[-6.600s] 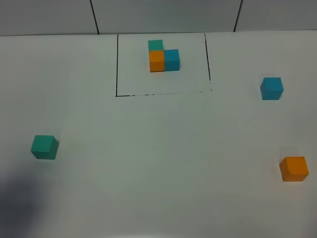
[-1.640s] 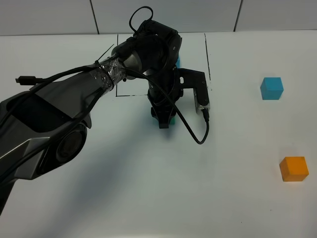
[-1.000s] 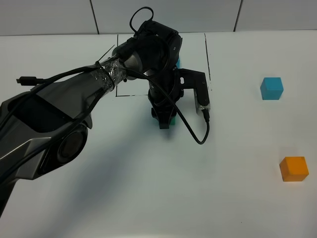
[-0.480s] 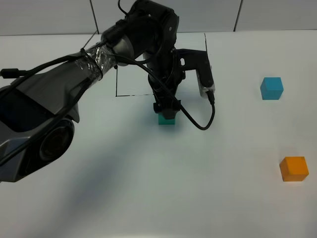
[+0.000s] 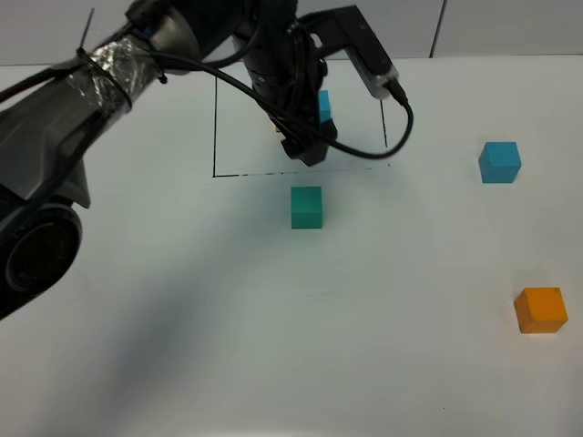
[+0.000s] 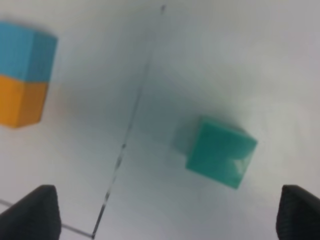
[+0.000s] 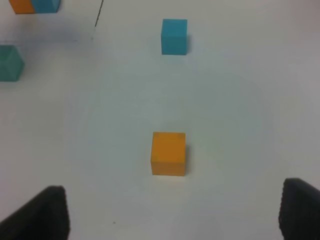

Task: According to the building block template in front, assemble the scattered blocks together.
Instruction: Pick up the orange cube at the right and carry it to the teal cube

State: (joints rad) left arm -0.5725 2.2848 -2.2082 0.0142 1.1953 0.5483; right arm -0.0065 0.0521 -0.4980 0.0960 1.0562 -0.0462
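The teal-green cube stands free on the table just in front of the black frame line. My left gripper hangs open above that line; in the left wrist view the teal cube lies ahead of the left gripper, untouched. The arm covers most of the building block template; the left wrist view shows its blue and orange cubes. The blue cube and the orange cube sit at the right. My right gripper is open, short of the orange cube.
The left arm and its looping cable stretch from the left edge over the framed area. The right wrist view also shows the blue cube, the teal cube and a corner of the template.
My left gripper has opened, let go of the teal cube and risen back toward the template. The teal cube stays where it was set down. The right side has not changed.
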